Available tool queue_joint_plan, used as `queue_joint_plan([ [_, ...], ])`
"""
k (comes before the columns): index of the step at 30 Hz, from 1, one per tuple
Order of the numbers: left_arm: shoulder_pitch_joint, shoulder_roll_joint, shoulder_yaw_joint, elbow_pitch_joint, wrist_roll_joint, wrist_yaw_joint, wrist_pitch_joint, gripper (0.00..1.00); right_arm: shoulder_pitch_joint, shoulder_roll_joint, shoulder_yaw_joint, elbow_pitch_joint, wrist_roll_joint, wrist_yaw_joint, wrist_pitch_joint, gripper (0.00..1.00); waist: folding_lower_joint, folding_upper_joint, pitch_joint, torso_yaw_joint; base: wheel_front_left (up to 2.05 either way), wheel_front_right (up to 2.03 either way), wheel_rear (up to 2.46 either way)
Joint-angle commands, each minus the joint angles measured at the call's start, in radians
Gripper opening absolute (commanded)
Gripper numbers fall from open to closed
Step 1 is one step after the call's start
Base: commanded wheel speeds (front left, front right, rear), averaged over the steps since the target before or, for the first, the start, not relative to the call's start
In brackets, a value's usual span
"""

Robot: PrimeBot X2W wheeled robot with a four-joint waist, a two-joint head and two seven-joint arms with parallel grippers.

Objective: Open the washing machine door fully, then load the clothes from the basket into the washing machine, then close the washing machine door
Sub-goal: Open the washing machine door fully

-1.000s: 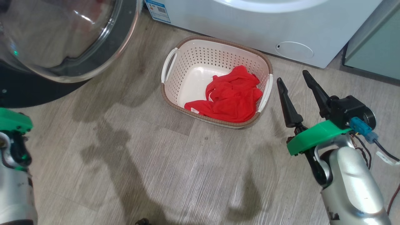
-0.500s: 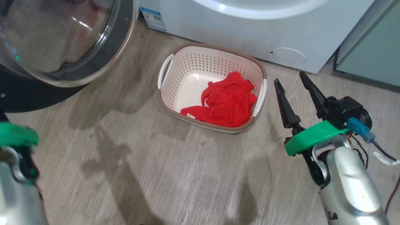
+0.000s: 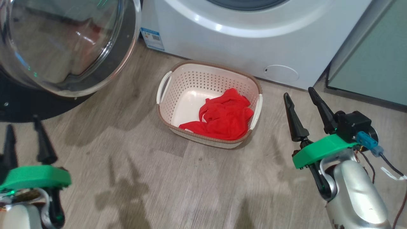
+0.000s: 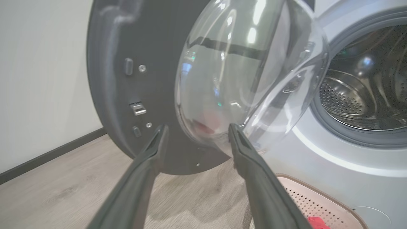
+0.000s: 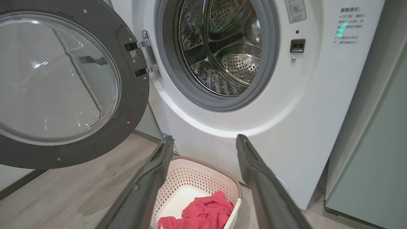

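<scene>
The washing machine door [image 3: 63, 47] stands swung wide to the left, its glass bowl facing out. The white washing machine [image 3: 222, 47] shows its bare steel drum [image 5: 222, 47]. On the floor before it sits the cream basket [image 3: 197, 82], with the red clothes [image 3: 222, 117] bunched in its right half. My left gripper [image 3: 23, 124] is open at the lower left, below the door, with nothing between its fingers. In the left wrist view it [image 4: 197, 126] points at the door [image 4: 238, 79]. My right gripper [image 3: 299, 92] is open and empty just right of the basket, and aims over the basket [image 5: 197, 178] and clothes [image 5: 200, 213].
A pale green cabinet [image 3: 372, 63] stands right of the machine. A white wall with a dark baseboard [image 4: 38, 79] runs left of the door. Grey wood floor [image 3: 190, 184] spreads in front of the basket.
The head camera has tilted up, so the whole scene sits lower. My left gripper has drawn back from the door into view with its fingers apart. The right arm has kept its pose.
</scene>
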Motion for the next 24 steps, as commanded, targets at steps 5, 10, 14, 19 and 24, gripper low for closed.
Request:
queue_joint_plan([
  [5,0.048,0.006,-0.057,-0.153,0.031,0.010,0.072,1.00,-0.003,0.010,0.022,-0.024,0.020,0.000,-0.024,1.00,0.0000,0.0000,-0.028,-0.037,0.00,0.00,0.00],
  [10,0.079,0.002,-0.137,-0.223,0.053,0.005,0.115,1.00,0.005,0.010,0.028,-0.022,0.030,0.000,-0.032,1.00,0.0000,0.0000,-0.056,-0.097,0.00,0.00,0.00],
  [14,0.098,0.004,-0.171,-0.257,0.076,0.010,0.141,1.00,0.015,0.010,0.037,-0.023,0.036,0.000,-0.034,1.00,0.0000,0.0000,-0.077,-0.161,0.00,0.00,0.00],
  [19,0.112,0.017,-0.202,-0.285,0.107,0.006,0.158,1.00,0.029,0.010,0.036,-0.028,0.038,0.000,-0.035,1.00,0.0000,0.0000,-0.093,-0.232,0.00,0.00,0.00],
  [24,0.117,0.026,-0.223,-0.293,0.123,0.001,0.168,1.00,0.042,0.010,0.033,-0.038,0.035,0.000,-0.033,1.00,0.0000,0.0000,-0.102,-0.281,0.00,0.00,0.00],
])
